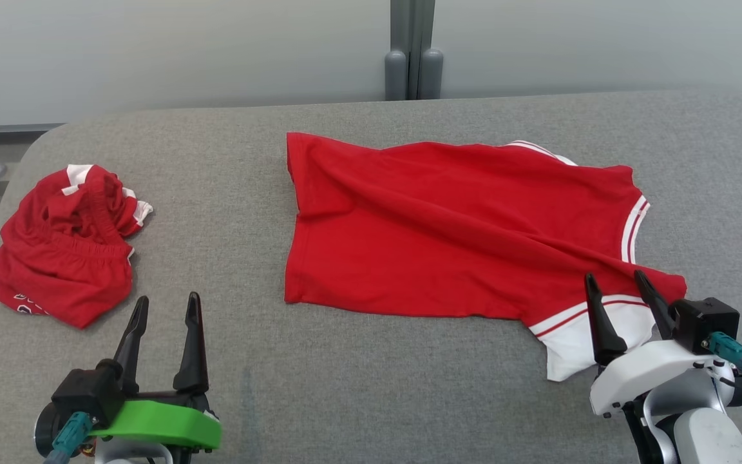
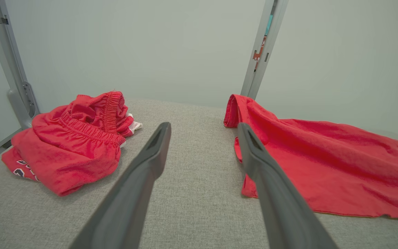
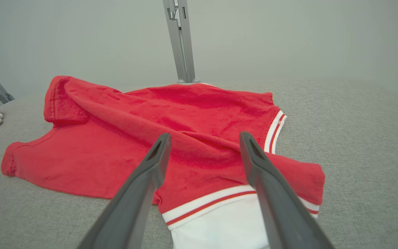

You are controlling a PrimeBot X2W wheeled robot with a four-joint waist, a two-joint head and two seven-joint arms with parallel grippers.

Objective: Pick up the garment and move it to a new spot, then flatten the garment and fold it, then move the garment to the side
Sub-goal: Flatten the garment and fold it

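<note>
Head: garment (image 1: 448,225) lies mid-counter (image 1: 345,386), long axis left-right, white-trimmed sleeve at near right edge, partly behind right pincer (image 1: 614,276), fingers apart. Left pincer (image 1: 168,298) apart too, near edge. Crumpled red shorts (image 1: 65,245) by left edge.
Left wrist: shorts print half hidden, unreadable.
Right wrist: sleeve's white end cut off at frame bottom.

- The left gripper (image 1: 168,298) is held at the lower left of the head view, its two dark fingers (image 1: 190,341) spread wide and pointed up.
- It is carried on a green wrist housing (image 1: 158,425).
- The right gripper (image 1: 614,275) is held at the lower right, likewise spread wide, leaning slightly left.
- It is carried on a white wrist (image 1: 641,374).
</note>
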